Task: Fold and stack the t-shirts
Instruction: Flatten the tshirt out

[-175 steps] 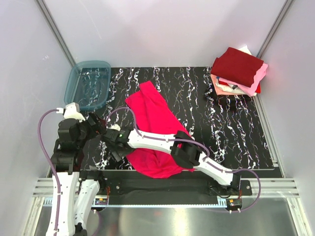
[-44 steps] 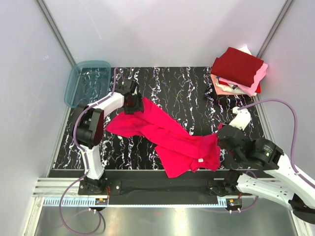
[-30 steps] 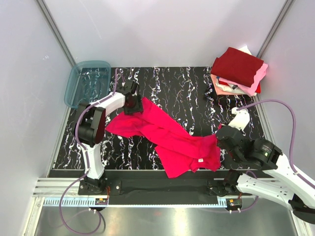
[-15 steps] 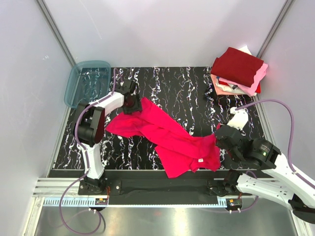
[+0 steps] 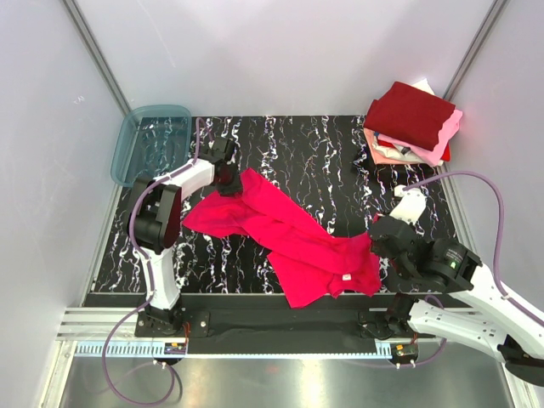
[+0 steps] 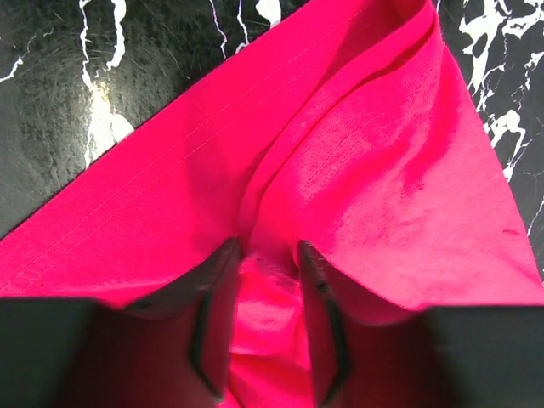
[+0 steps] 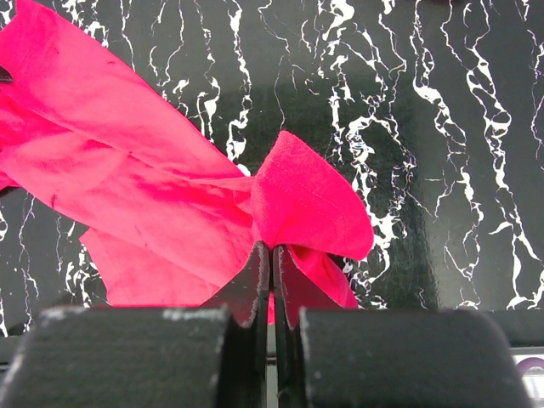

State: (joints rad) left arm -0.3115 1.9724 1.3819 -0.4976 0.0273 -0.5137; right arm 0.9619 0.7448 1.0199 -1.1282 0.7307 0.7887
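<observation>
A bright pinkish-red t-shirt (image 5: 280, 225) lies crumpled and stretched diagonally across the black marbled table (image 5: 323, 153). My left gripper (image 5: 228, 180) is at the shirt's far left corner. In the left wrist view its jaws (image 6: 265, 252) stand a little apart with a raised ridge of the shirt (image 6: 357, 170) between them. My right gripper (image 5: 378, 231) is at the near right end of the shirt. In the right wrist view it (image 7: 272, 248) is shut on a pinched fold of the shirt (image 7: 127, 170).
A stack of folded t-shirts (image 5: 412, 119), dark maroon on top over pale pink, salmon and white, sits at the far right corner. A translucent blue-grey tub (image 5: 153, 149) stands at the far left. White walls enclose the table.
The left gripper's jaws have narrowed around the cloth at the shirt's far left corner. The right gripper has moved far across and up to the shirt's near right end, now pinching its fold.
</observation>
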